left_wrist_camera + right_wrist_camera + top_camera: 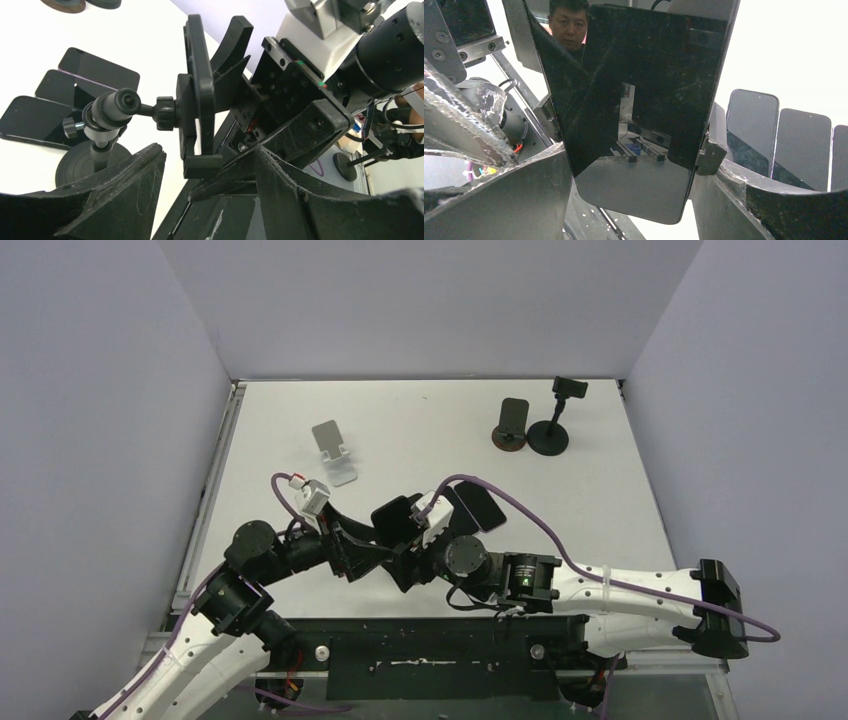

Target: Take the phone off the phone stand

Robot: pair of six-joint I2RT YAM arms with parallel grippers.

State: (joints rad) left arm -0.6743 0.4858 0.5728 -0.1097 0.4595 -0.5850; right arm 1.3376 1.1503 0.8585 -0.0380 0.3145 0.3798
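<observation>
A black phone (644, 90) is clamped upright in a black ball-joint phone stand (107, 107). In the left wrist view the phone (199, 65) shows edge-on in the stand's clamp (192, 160). My right gripper (639, 160) faces the screen, with its fingers (504, 200) pressed against the phone's two long edges. My left gripper (207, 152) is open, its fingers (115, 200) wide apart on either side of the clamp's lower end, touching nothing. In the top view both grippers meet at the phone (393, 518) near the table's front middle.
Three more dark phones (97, 67) lie flat on the white table beside the stand's round base (82, 167). A silver stand (335, 450) is at the back left. Two black stands (512, 425) (555, 420) are at the back right.
</observation>
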